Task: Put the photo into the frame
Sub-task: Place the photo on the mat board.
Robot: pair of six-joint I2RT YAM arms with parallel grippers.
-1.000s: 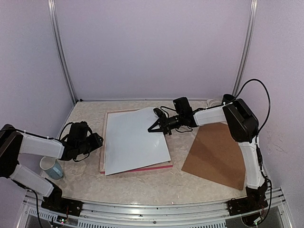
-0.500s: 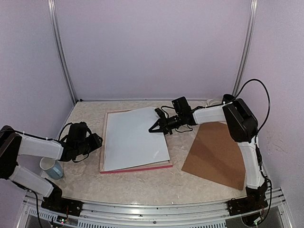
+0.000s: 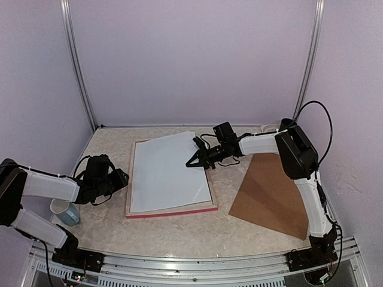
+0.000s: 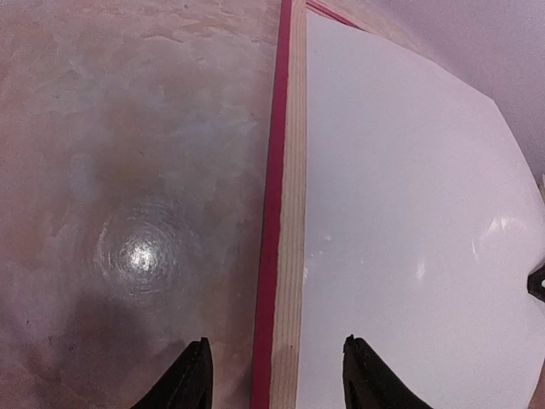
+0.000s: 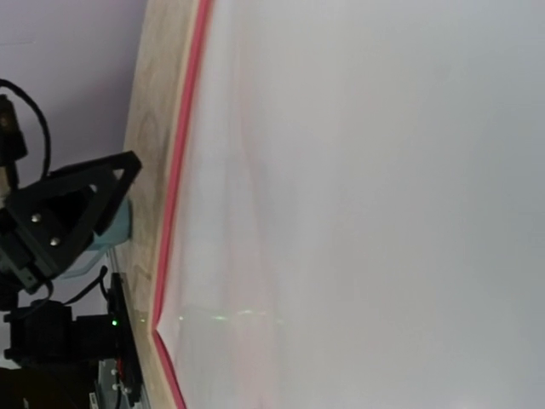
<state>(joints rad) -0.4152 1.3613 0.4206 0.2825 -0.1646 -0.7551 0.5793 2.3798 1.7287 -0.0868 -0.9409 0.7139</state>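
White-faced photo (image 3: 167,173) only partly in the back-up frame (image 3: 173,211), right gripper (image 3: 191,163) at its edge

The frame rests flat on the marbled table (image 3: 179,233), pale wood back upward with its pink-red edge showing along the near side. The photo, only a blank white face visible, is slightly skewed over it, its right side raised. The right gripper's jaws are nearly closed, tips at the photo's right edge; whether they pinch it cannot be told. The left gripper (image 4: 277,379) hovers with fingers apart, holding nothing, straddling the frame's left rail. A brown backing board (image 3: 272,194) lies to the right, apart from the frame. A pale blue mug (image 3: 64,211) stands by the left arm.
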